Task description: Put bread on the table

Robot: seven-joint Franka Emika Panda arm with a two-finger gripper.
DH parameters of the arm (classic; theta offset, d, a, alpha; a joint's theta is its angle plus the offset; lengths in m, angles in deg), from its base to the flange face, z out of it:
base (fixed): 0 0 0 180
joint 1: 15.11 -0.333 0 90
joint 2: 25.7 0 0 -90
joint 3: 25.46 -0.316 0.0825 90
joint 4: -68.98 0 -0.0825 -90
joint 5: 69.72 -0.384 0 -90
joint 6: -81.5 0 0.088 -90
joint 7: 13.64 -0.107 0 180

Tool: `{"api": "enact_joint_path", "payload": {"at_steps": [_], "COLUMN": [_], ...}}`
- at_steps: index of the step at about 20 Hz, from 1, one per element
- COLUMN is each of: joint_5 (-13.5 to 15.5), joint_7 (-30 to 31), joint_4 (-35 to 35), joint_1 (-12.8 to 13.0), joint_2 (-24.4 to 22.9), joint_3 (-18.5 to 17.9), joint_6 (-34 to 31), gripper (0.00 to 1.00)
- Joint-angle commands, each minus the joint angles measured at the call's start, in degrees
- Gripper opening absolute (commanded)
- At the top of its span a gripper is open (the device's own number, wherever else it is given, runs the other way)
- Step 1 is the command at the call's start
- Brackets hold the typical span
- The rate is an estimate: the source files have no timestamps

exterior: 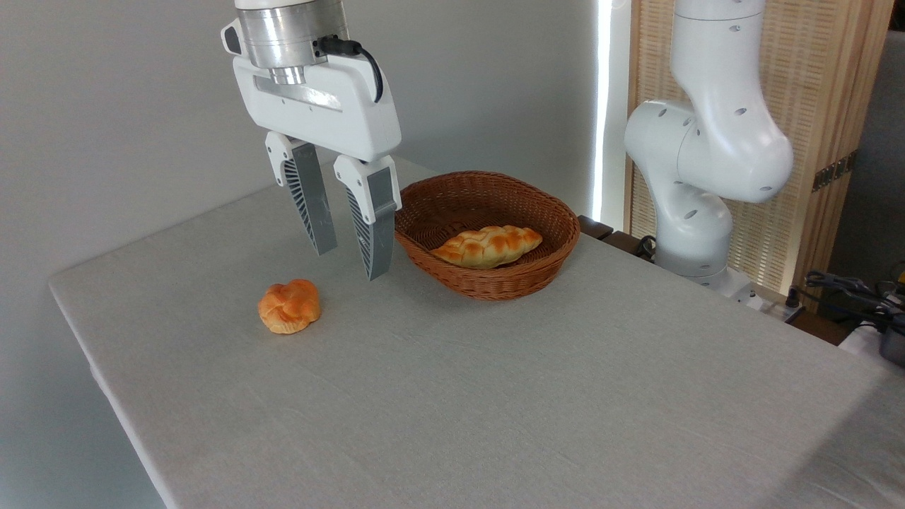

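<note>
Bread (289, 306) on table (495, 396) — tool (351, 263) empty

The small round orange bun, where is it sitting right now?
The small round orange-golden knotted bun lies on the grey cloth-covered table, left of the brown wicker basket, just below the open gripper.

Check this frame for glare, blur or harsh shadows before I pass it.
Camera view: sharp throughout, soft even light; the bun and basket cast only faint shadows on the table; one blown-out bright strip behind the basket; open gripper unblurred.
</note>
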Motion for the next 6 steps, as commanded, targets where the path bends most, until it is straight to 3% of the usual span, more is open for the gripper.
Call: {"api": "enact_joint_path", "payload": {"at_steps": [1,6], "joint_5": [-0.4,-0.3], "joint_7": [-1.0,-1.0], "joint_4": [-1.6,-1.5], "joint_1": [1.9,2.0], "joint_2": [0.5,0.5], "joint_3": [-2.2,-2.3], "joint_6": [-1.7,-1.7], "gripper": [1.00,1.00]}}
